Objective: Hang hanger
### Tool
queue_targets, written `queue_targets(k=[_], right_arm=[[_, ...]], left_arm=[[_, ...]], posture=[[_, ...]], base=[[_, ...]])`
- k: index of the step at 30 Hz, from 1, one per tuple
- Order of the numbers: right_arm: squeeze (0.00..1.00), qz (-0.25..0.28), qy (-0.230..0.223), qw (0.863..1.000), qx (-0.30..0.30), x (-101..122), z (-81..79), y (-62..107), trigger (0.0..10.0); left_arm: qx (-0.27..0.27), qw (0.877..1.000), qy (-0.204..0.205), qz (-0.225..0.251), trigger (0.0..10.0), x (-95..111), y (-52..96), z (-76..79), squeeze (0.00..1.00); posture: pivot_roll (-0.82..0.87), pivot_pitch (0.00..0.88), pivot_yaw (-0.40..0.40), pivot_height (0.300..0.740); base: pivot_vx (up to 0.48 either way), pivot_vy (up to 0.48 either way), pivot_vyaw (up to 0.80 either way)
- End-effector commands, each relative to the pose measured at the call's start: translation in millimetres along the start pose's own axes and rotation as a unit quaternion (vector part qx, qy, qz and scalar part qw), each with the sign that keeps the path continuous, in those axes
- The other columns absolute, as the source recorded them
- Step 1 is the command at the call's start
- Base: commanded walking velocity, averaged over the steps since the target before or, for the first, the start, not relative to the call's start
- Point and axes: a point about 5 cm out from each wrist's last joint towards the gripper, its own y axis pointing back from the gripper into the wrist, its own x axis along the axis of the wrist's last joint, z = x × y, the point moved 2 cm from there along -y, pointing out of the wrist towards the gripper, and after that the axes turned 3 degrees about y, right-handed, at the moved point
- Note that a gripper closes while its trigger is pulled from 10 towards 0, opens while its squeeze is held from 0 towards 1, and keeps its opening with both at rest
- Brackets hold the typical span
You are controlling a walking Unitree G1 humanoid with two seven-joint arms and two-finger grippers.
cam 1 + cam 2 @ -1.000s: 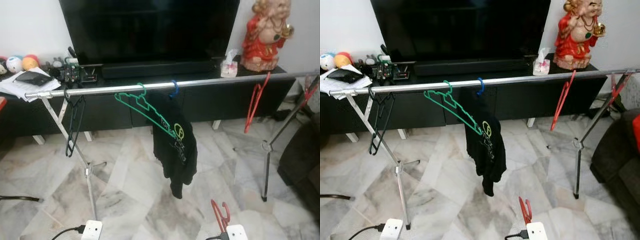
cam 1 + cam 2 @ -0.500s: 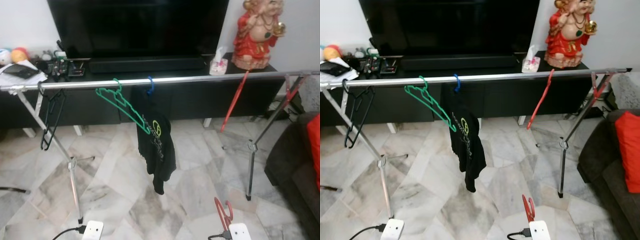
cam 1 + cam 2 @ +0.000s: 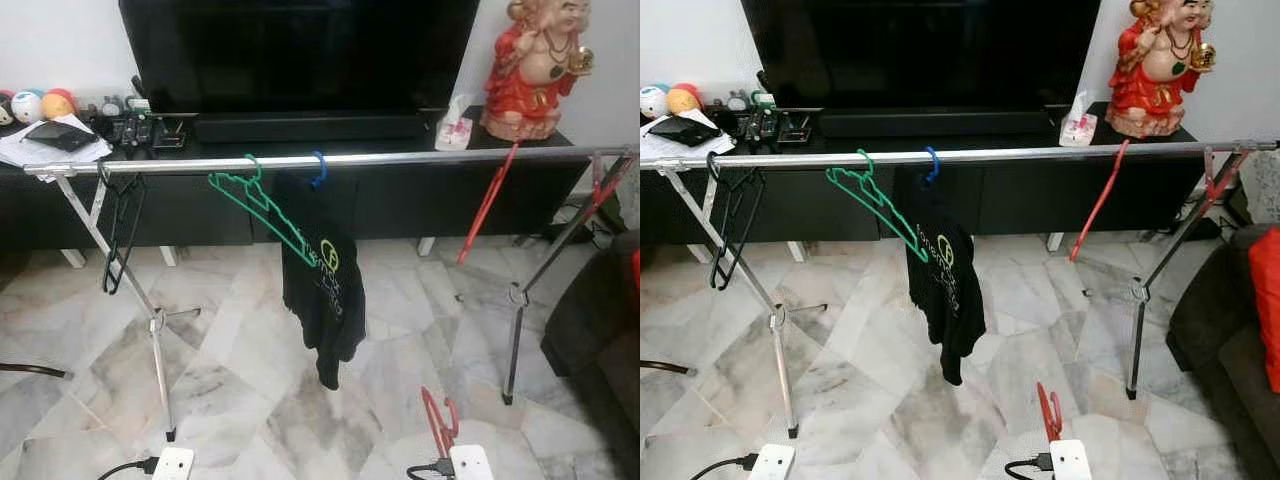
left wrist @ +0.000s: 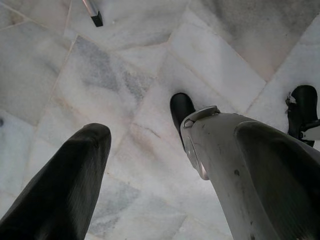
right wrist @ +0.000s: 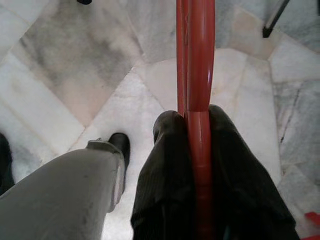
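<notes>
Swung left since half a second ago — rail about as far off, red hanger clamped in right gripper low, unhung; left gripper apart, idle.

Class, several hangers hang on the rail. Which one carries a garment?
The blue hanger, beside the green hanger, carries the black shirt. The black, green and red ones hang bare.

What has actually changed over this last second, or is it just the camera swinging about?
Mostly the camera: the whole scene slid sideways and back, so the head turned. On the rail the black hanger, green hanger, black T-shirt and red hanger hang as before. The right gripper still holds its red hanger low; the left gripper stays open and empty.
</notes>
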Motion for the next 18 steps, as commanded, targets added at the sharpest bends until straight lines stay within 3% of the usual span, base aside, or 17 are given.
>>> queue_targets(k=[1, 3, 5, 10, 18], right_arm=[[0.0, 0.002, -0.006, 1.0, -0.007, -0.9, 2.5, 0.4, 10.0], [0.0, 0.039, -0.002, 0.999, -0.011, 24.1, 0.9, -4.0, 10.0], [0.0, 0.049, 0.0, 0.999, -0.013, 32.2, 1.3, -5.2, 10.0], [0.0, 0.014, 0.0, 1.0, -0.013, 10.0, 7.7, -2.3, 10.0], [0.0, 0.007, 0.003, 1.0, -0.013, 8.0, 8.0, -2.2, 10.0]], left_arm=[[0.005, 1.0, -0.002, -0.016, 10.0, -10.5, 1.3, -1.6, 0.0], [0.003, 1.0, -0.006, -0.017, 10.0, -10.9, 1.4, -1.3, 0.0], [0.003, 1.0, -0.006, -0.016, 10.0, -10.8, 1.4, -1.5, 0.0], [0.002, 1.0, -0.007, -0.015, 10.0, -10.1, 1.4, -2.1, 0.0], [0.003, 1.0, -0.011, -0.015, 10.0, -10.0, 1.5, -3.2, 0.0]], posture=[[-0.12, 0.0, -0.028, 0.74], [-0.12, 0.0, -0.028, 0.74], [-0.12, 0.0, -0.03, 0.74], [-0.12, 0.0, -0.03, 0.74], [-0.12, 0.0, -0.03, 0.74]], base=[[0.0, 0.0, 0.0], [0.0, 0.0, 0.0], [0.0, 0.0, 0.0], [0.252, 0.0, 0.0], [0.276, 0.0, 0.0]])
